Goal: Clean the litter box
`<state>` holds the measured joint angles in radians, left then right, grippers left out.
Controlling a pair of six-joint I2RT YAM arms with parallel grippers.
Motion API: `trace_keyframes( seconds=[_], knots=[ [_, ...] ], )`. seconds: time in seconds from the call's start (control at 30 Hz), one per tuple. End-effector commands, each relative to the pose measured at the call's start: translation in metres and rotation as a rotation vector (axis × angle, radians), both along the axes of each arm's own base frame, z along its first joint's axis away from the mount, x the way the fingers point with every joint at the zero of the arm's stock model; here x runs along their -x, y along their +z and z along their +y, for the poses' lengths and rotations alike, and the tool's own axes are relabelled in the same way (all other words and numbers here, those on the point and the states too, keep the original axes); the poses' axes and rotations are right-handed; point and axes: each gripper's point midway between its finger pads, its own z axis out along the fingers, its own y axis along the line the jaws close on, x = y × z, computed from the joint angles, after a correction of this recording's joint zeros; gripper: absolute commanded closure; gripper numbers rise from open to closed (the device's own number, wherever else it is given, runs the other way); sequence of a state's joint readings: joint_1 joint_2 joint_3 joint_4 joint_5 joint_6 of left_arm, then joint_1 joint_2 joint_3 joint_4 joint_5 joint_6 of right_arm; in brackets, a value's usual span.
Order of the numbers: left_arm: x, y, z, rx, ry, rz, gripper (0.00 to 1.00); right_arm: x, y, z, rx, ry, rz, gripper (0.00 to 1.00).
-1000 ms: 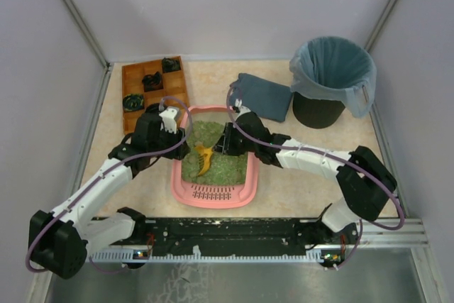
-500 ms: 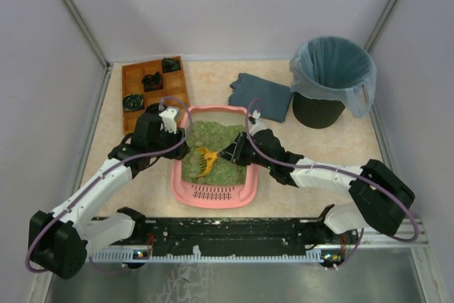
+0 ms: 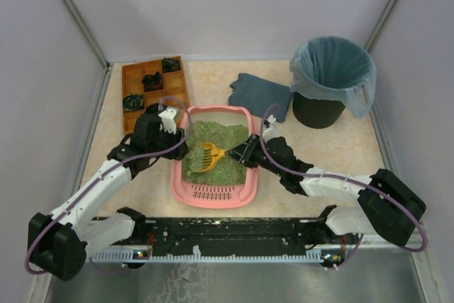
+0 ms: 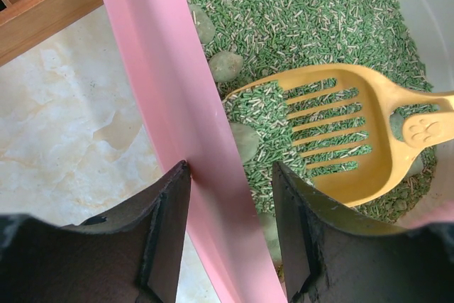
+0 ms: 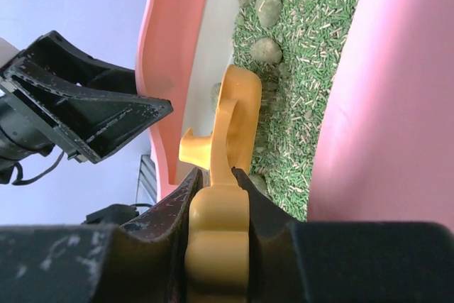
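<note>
- At the far left of the desk (image 3: 319, 143), a brown wooden tray (image 3: 154, 84) holds dark items (image 3: 152, 79) in its compartments.
- The left gripper (image 4: 230, 172) has its jaws partly apart, astride the left wall of the litter box (image 3: 213, 195). The outer finger (image 4: 167, 232) touches that wall, but I cannot tell whether the 2 fingers pinch it.
- The pink litter box sits mid-desk between both arms, grille end nearest the bases, with green litter (image 3: 213, 133) inside.
- A yellow slotted scoop (image 4: 340, 133) has its head low over the litter near the left wall, with pellets on it.
- The right gripper (image 5: 216, 182) has its jaws closed tight on the scoop's handle.
- Further right lie a folded blue-grey cloth (image 3: 262, 95) and a black bin (image 3: 332, 79) with a blue-grey liner.
</note>
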<state>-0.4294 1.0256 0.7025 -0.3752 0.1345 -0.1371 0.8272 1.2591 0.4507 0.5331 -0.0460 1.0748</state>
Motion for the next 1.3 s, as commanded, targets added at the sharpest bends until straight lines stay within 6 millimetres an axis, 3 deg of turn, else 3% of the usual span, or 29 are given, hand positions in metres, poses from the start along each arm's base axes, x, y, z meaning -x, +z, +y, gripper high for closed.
trace_keyframes(
  seconds=[0.0,0.27,0.37,0.53,0.77,1.0,1.13,1.27],
  knots=[
    [-0.001,0.012,-0.006,0.033,-0.018,-0.026,0.45,-0.012,0.046,-0.008,-0.129,-0.059,-0.106,1.0],
    [-0.001,0.014,-0.005,0.033,-0.013,-0.033,0.45,-0.014,0.07,-0.028,-0.132,-0.103,-0.175,1.0],
    [-0.001,0.015,-0.004,0.033,-0.01,-0.036,0.45,-0.02,0.078,-0.036,-0.017,-0.122,-0.21,1.0],
    [-0.002,0.016,-0.004,0.034,-0.01,-0.038,0.44,-0.029,0.063,-0.048,0.291,-0.141,-0.162,1.0],
    [-0.002,0.017,-0.003,0.034,-0.005,-0.042,0.44,-0.032,0.051,-0.027,0.592,-0.121,-0.176,1.0],
    [-0.001,0.014,-0.004,0.032,-0.007,-0.031,0.44,-0.048,0.028,-0.014,0.713,-0.142,-0.159,1.0],
    [-0.002,0.014,-0.004,0.031,-0.006,-0.032,0.44,-0.048,0.006,0.003,0.693,-0.103,-0.118,1.0],
    [-0.001,0.013,-0.004,0.031,-0.009,-0.028,0.44,-0.033,-0.019,0.041,0.515,0.008,-0.056,1.0]
  ],
)
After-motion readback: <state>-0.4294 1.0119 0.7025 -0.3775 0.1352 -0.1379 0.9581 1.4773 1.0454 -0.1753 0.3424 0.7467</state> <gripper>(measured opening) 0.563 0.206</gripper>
